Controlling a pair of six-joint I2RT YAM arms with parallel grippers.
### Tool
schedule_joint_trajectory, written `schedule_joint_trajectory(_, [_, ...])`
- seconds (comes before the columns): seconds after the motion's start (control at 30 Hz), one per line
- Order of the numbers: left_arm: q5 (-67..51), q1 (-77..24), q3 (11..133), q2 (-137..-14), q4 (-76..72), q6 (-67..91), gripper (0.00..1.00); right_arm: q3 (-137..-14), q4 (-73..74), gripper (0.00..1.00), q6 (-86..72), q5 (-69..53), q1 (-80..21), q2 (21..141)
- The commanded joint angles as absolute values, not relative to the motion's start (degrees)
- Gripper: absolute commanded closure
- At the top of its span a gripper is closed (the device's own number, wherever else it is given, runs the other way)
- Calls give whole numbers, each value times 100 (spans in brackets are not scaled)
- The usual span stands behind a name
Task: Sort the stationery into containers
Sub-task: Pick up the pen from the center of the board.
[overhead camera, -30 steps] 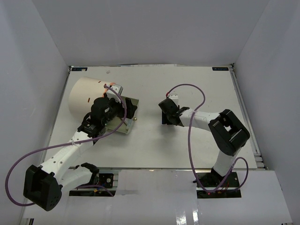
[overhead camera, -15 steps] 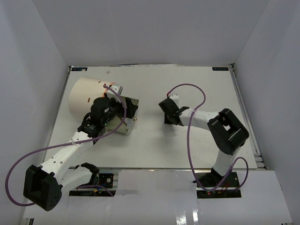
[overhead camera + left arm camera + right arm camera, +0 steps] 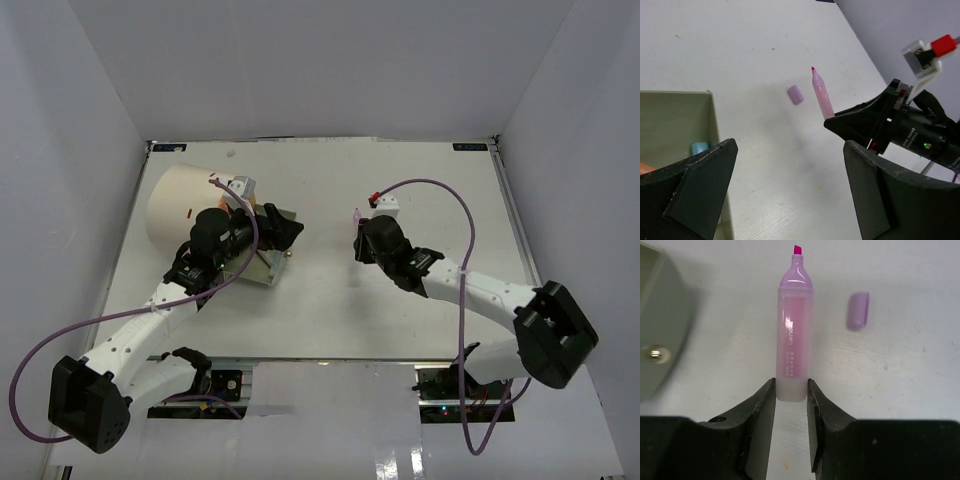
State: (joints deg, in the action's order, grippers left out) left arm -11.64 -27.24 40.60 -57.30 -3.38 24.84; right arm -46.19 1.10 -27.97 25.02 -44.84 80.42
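Observation:
My right gripper (image 3: 791, 395) is shut on the base of an uncapped pink highlighter (image 3: 794, 335), whose tip points away from the wrist above the table. Its purple cap (image 3: 858, 311) lies loose on the table to the right. In the left wrist view the highlighter (image 3: 822, 95) and cap (image 3: 795, 94) show ahead of my left gripper (image 3: 790, 195), which is open and empty. The cream cylinder container (image 3: 180, 205) lies at the left, with an open grey-green drawer section (image 3: 675, 120) holding a small blue item (image 3: 699, 148). From above, my left gripper (image 3: 288, 230) faces my right gripper (image 3: 360, 235).
The drawer's face with a brass knob (image 3: 655, 354) stands just left of the highlighter. White enclosure walls ring the table (image 3: 420, 300). Purple cables loop off both arms.
The right arm has swung its elbow out to the right and low, with the gripper staying near the table's middle. My left gripper has turned slightly right, towards it.

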Motion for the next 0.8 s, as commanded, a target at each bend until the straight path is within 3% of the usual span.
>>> schedule_joint_trajectory(0.0, [-1433,-2873,4350,-5695,-650,3093,2,-4386,-983,87,-2400,2435,-4719,7279])
schedule_joint_trajectory(0.27, [-458,-4033,4895,-6389,-1072,3049,2,-4210,-1784,87,-2136,2127,-5185,6399])
schedule_joint_trajectory(0.77, [632,-4588,5414,-7321,-1573,3647,14,-3806,-2329,86,-1969,2250,-5511,5907])
